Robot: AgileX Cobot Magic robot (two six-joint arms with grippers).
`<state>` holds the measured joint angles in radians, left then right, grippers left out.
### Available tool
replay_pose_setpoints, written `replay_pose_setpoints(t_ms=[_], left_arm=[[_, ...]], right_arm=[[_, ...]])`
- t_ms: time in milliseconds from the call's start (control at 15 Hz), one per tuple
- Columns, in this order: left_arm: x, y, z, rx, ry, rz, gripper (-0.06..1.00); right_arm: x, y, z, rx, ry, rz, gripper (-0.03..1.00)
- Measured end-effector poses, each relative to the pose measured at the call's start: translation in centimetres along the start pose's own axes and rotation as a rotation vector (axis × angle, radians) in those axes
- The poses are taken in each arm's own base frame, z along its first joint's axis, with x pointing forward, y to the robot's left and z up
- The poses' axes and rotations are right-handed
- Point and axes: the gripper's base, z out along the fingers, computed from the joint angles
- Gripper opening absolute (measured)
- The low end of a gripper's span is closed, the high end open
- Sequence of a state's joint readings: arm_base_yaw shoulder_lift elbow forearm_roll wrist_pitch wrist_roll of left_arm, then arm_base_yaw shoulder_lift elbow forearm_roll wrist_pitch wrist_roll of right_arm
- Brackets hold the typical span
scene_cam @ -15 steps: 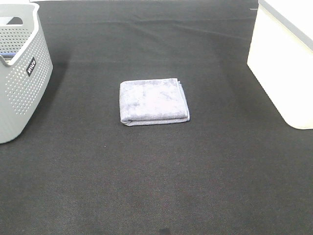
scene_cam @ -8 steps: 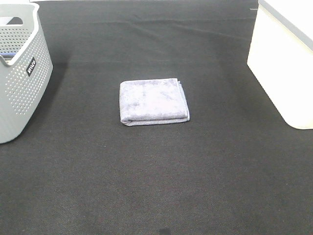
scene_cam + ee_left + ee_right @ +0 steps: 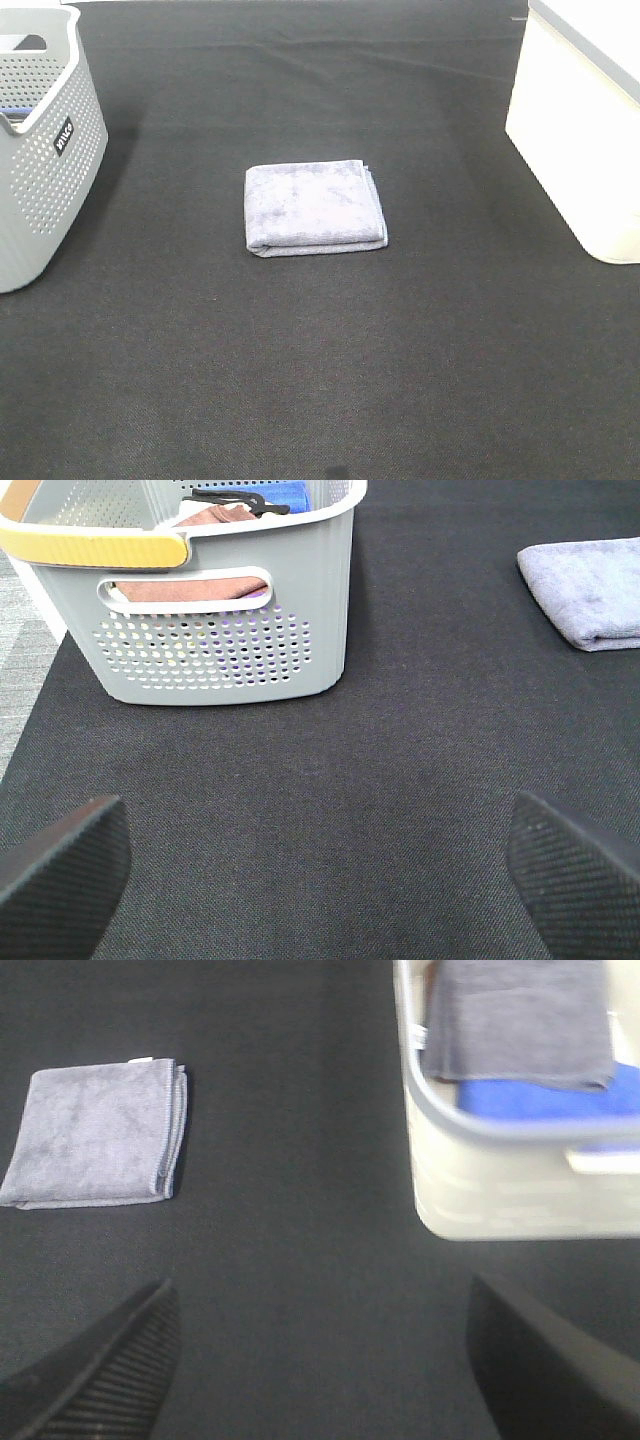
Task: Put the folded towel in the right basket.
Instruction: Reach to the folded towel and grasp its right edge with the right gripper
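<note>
A folded grey-lavender towel [image 3: 314, 207] lies flat on the black mat in the middle of the table; it also shows in the left wrist view [image 3: 590, 585] and the right wrist view [image 3: 97, 1132]. The right basket [image 3: 590, 120] is white with a grey rim and stands at the right edge; the right wrist view shows it [image 3: 500, 1175] holding a grey cloth and a blue cloth. Neither arm shows in the high view. My left gripper [image 3: 320, 865] is open and empty. My right gripper [image 3: 325, 1360] is open and empty, well away from the towel.
A grey perforated basket [image 3: 40, 150] stands at the left edge; in the left wrist view [image 3: 215, 610] it holds a pinkish cloth, a blue item and a black item. The black mat [image 3: 320, 380] covers the table.
</note>
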<state>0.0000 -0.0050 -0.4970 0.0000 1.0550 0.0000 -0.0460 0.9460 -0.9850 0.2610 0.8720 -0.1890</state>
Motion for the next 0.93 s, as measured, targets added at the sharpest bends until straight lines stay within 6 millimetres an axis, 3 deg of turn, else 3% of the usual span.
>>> replay_pose_setpoints(t_ms=[267,333,533,667,733,800,933], left_arm=[[0.0,0.0,0.0,0.000,0.000,0.000,0.97],[0.0,0.0,0.0,0.000,0.000,0.000,0.97],[0.0,0.0,0.0,0.000,0.000,0.000,0.97],[0.0,0.0,0.0,0.000,0.000,0.000,0.97],[0.0,0.0,0.0,0.000,0.000,0.000,0.97],[0.0,0.0,0.0,0.000,0.000,0.000,0.97],[0.0,0.0,0.0,0.000,0.000,0.000,0.97]], right_arm=[[-7.4,-0.7,5.4,-0.066,0.128,-0.007,0.75],[-10.1,-1.0,7.0,-0.076,0.139,-0.027,0.75],[-14.5,-0.6,11.0,-0.113,0.166,-0.076,0.75],[-15.5,0.3,12.2,-0.131,0.173,-0.115,0.75],[-16.1,1.5,13.6,-0.154,0.188,-0.150,0.75],[-16.1,3.8,16.3,-0.193,0.221,-0.196,0.75],[-15.3,6.2,19.6,-0.236,0.278,-0.235,0.75]])
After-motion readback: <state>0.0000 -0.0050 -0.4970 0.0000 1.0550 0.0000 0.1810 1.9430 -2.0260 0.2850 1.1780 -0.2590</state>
